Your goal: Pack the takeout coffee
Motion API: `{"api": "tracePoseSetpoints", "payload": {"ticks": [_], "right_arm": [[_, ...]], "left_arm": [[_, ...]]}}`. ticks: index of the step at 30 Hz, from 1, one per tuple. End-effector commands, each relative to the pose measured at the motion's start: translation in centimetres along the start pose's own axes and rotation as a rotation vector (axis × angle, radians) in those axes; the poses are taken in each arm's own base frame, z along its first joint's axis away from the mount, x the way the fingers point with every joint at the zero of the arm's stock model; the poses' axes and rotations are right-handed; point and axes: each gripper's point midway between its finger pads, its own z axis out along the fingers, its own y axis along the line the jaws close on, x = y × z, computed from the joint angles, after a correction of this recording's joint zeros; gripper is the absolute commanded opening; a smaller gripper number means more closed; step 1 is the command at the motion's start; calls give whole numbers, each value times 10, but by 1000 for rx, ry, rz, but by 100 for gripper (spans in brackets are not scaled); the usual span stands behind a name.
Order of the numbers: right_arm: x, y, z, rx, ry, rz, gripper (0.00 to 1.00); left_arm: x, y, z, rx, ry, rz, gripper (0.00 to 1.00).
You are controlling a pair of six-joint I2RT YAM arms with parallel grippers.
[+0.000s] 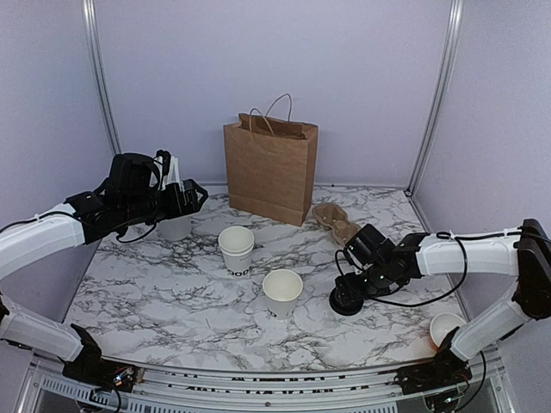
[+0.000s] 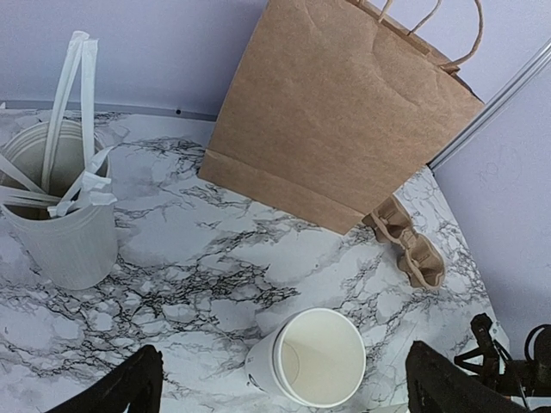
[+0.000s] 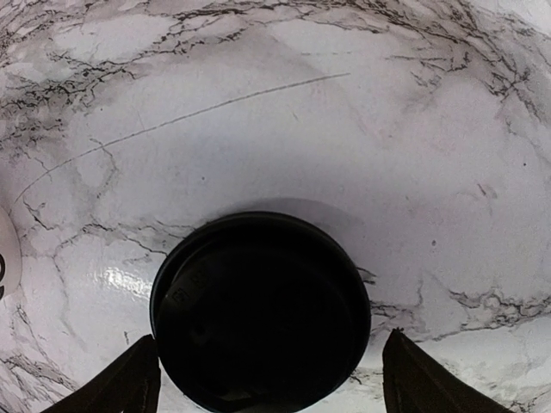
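Note:
No lidded takeout coffee is in view. A loose black lid [image 3: 258,310] lies on the marble table [image 1: 172,292], and my right gripper [image 3: 271,379] hangs open just over it, one finger on each side without touching. From above, that lid [image 1: 346,301] sits under the right gripper [image 1: 351,288]. An open white cup [image 1: 282,292] with black lettering stands mid-table. A lidless stack of white cups [image 1: 236,249] stands behind it, also seen below my left gripper [image 2: 288,383] as the cup stack [image 2: 314,357]. The left gripper [image 1: 188,198] is raised at the far left, open and empty.
A brown paper bag [image 1: 271,168] with handles stands upright at the back centre. A cardboard cup carrier [image 1: 336,222] lies to its right. A white holder of wrapped straws [image 2: 65,224] stands at the back left. Another white cup [image 1: 443,327] sits at the near right edge.

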Motion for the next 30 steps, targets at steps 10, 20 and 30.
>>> {"api": "tracePoseSetpoints", "payload": {"ticks": [10, 20, 30], "right_arm": [[-14, 13, 3, 10, -26, -10, 86], [-9, 14, 9, 16, -6, -19, 83], [-14, 13, 6, 47, -9, -30, 77]], "left_arm": [[1, 4, -8, 6, -3, -4, 99], [2, 5, -7, 2, 1, -6, 99], [4, 6, -6, -1, 6, -6, 99]]}}
